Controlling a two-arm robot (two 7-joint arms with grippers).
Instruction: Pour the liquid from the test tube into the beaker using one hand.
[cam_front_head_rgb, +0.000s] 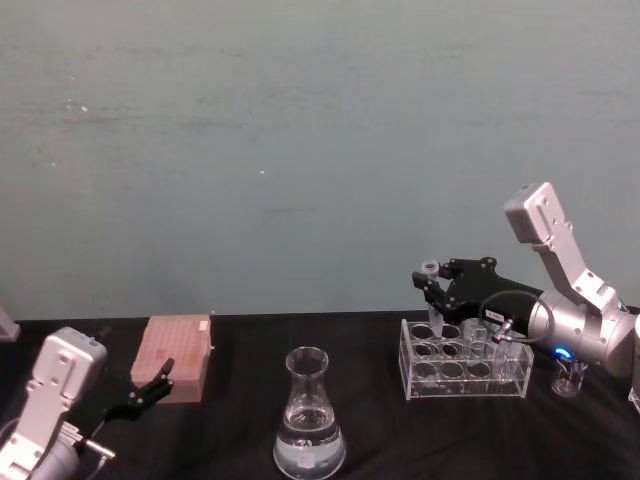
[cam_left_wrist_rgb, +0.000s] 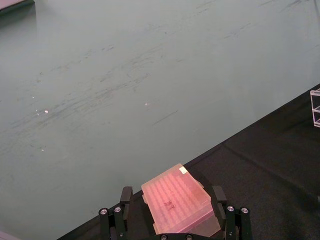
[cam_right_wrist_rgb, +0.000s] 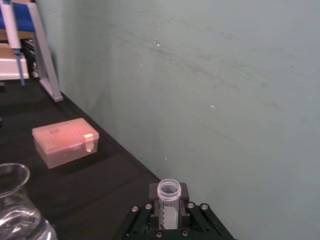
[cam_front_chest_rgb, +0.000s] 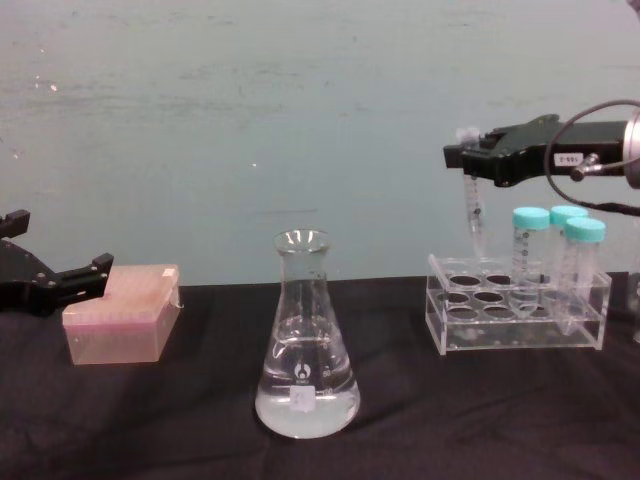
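Note:
The test tube (cam_front_chest_rgb: 472, 212) hangs upright just above the back left corner of a clear rack (cam_front_chest_rgb: 520, 322), its tapered tip over a hole. My right gripper (cam_front_chest_rgb: 466, 156) is shut on the tube near its whitish rim (cam_right_wrist_rgb: 168, 190); the head view shows this gripper (cam_front_head_rgb: 433, 288) above the rack (cam_front_head_rgb: 465, 376). How much liquid the tube holds I cannot tell. The beaker (cam_front_chest_rgb: 305, 350), a conical flask with clear liquid in its base, stands at table centre (cam_front_head_rgb: 309, 425), left of the rack. My left gripper (cam_front_head_rgb: 150, 388) stays open beside a pink box, far from the beaker.
The pink box (cam_front_chest_rgb: 122, 325) sits at the left, between the left gripper's fingers (cam_left_wrist_rgb: 125, 199) in the wrist view. Three teal-capped tubes (cam_front_chest_rgb: 560, 232) stand in the rack's right half. A small glass (cam_front_head_rgb: 567, 378) stands right of the rack. A wall rises close behind the table.

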